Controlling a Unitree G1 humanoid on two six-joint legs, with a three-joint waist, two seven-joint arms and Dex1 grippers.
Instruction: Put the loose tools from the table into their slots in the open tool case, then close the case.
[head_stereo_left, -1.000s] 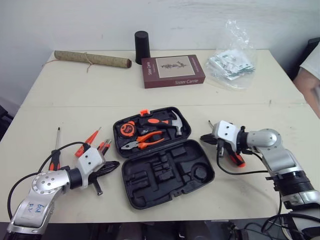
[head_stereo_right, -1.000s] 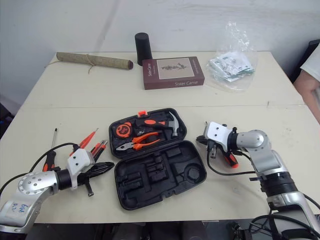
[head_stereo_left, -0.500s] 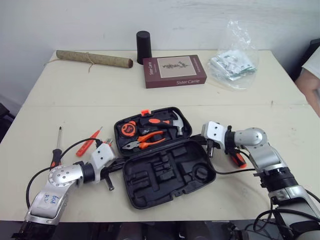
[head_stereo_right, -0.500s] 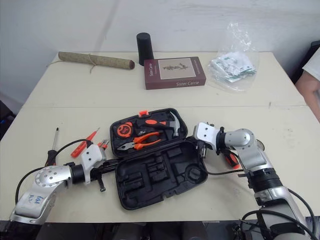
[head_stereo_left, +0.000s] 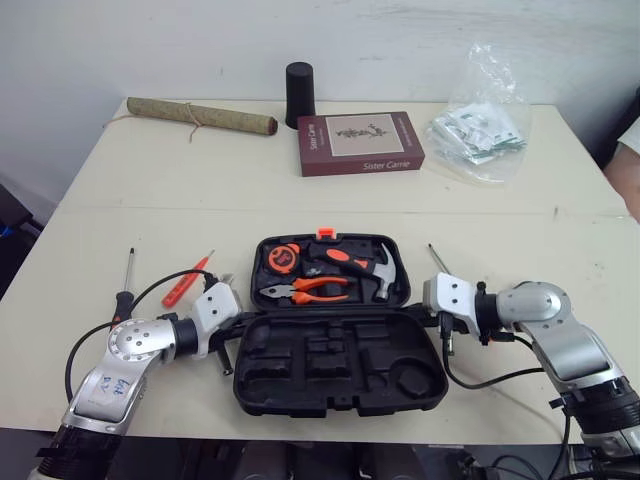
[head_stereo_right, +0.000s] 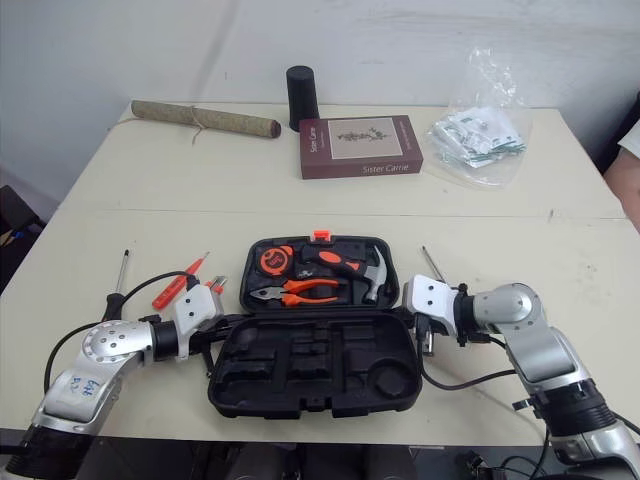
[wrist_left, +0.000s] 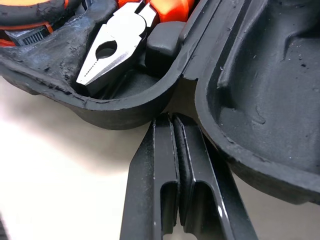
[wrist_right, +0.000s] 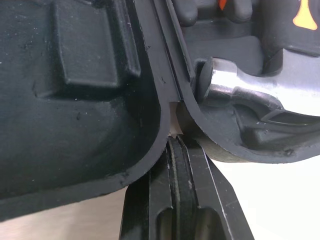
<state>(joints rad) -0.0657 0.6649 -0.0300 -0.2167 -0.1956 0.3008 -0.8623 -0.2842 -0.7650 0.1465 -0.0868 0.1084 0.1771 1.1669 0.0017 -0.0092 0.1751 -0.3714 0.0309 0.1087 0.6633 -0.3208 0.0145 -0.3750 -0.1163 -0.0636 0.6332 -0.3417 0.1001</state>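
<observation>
Both grippers sit at the case hinge.
Your left gripper (wrist_left: 170, 120) and right gripper (wrist_right: 175, 142) have fingers pressed together, tips at the hinge gap at opposite ends of the open tool case (head_stereo_left: 330, 380). Beyond, on the table (head_stereo_left: 300, 190), a red screwdriver (head_stereo_left: 185, 280) and a black-handled screwdriver (head_stereo_left: 128, 280) lie loose left of the case, a thin screwdriver (head_stereo_left: 437, 258) right.

Dark red book (head_stereo_left: 362, 142) at the far side of the surface (head_stereo_left: 150, 190), title "Sister Carrie" in pale letters at the lower right of its cover, pale lettering along its spine too small to read, printed papers inside clear plastic bag (head_stereo_left: 480, 125), illegible.
</observation>
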